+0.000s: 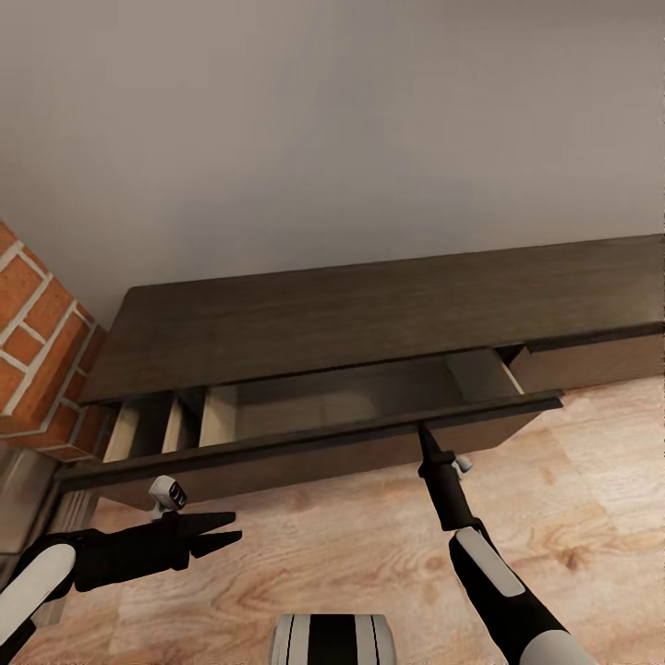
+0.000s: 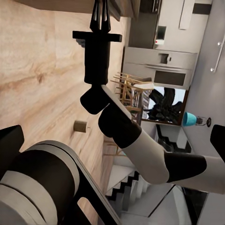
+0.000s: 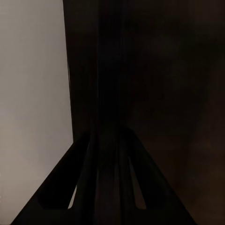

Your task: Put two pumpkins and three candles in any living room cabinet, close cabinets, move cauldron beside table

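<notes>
Dark-brown wood-grain low cabinet (image 1: 388,314) spans mid-frame, its long drawer (image 1: 369,392) pulled open and showing no contents. Right gripper (image 1: 426,438), fingers slightly apart, touches the drawer's front edge. Left gripper (image 1: 222,538) idles lower left, released. Stowing, closing and the cauldron step look outstanding.

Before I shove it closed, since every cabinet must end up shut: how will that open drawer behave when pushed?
The drawer looks stiff, a rigid wooden box, so it should slide rather than flex. It looks empty, so probably light. Its front is long and the right hand meets it off-centre, so it may skew or bind slightly.
</notes>
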